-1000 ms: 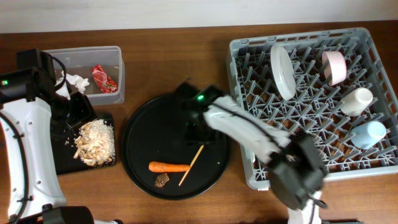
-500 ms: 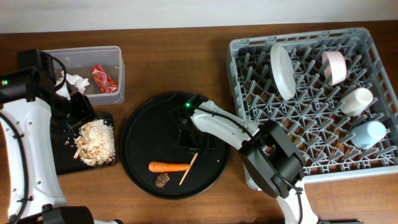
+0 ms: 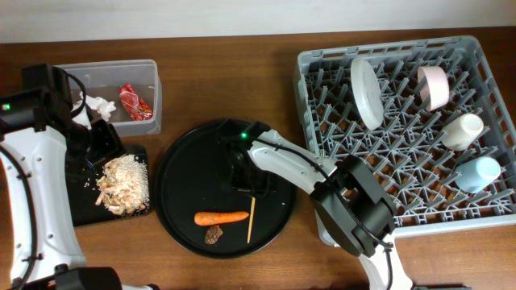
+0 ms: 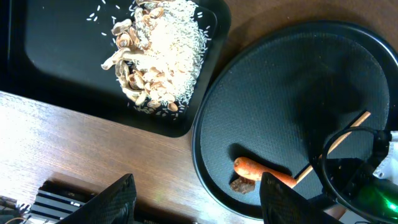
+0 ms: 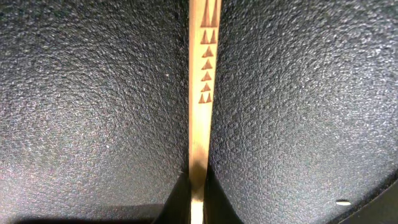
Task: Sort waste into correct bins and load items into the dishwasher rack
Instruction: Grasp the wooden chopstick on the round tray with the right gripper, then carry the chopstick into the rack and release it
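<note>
Chopstick is pinched tight by the right pincer — carrot is seen near it. The left pincer is held wide open — food scraps ahead.

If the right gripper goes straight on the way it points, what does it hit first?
The round tray. The right gripper points down at it, jaws closed on the end of the chopstick lying there. Contact looks near, but depth is unclear.

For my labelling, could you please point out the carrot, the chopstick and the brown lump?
carrot [image 3: 221, 217], overhead view, middle of its body.
chopstick [image 5: 200, 124], right wrist view, shaft below the triangle marks.
brown lump [image 3: 214, 234], overhead view, its centre.
</note>
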`<state>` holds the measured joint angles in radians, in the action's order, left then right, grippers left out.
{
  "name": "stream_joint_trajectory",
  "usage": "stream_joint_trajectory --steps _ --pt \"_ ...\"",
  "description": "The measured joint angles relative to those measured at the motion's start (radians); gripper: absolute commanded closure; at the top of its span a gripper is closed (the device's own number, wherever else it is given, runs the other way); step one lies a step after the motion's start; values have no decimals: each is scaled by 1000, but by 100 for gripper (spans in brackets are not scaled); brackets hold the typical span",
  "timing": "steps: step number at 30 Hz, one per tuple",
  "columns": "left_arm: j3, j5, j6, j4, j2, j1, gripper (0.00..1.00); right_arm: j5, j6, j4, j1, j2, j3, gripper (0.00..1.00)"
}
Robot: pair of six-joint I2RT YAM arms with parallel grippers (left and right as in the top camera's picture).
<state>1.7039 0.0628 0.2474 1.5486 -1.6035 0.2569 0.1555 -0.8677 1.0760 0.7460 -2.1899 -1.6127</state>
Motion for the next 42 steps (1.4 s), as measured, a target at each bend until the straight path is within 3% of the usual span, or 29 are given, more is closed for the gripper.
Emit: stream_joint_trajectory --steps 6,15,20,26,27,30,34,38,41,42 --pt "0 0 0 0 0 0 37 -90 87 99 -57 66 -12 96" --pt "0 0 0 -1 0 0 37 -134 456 266 -252 444 -75 96" --pt "0 0 0 0 0 0 37 -142 612 319 -395 442 -49 96" --pt "0 0 0 0 0 0 37 -159 702 202 -431 423 113 94" --pt "0 0 0 0 0 0 37 -159 711 179 -431 421 140 85" --pt "0 0 0 0 0 0 37 -163 726 148 -431 418 187 76" --pt "0 0 0 0 0 0 37 -167 739 150 -431 418 185 57" --pt "0 17 1 7 0 0 37 -167 742 223 -432 418 100 48" --pt "0 48 19 19 0 -6 37 -167 744 269 -433 438 -3 13" --pt "0 58 31 23 0 -18 37 -167 743 279 -438 451 -31 8"
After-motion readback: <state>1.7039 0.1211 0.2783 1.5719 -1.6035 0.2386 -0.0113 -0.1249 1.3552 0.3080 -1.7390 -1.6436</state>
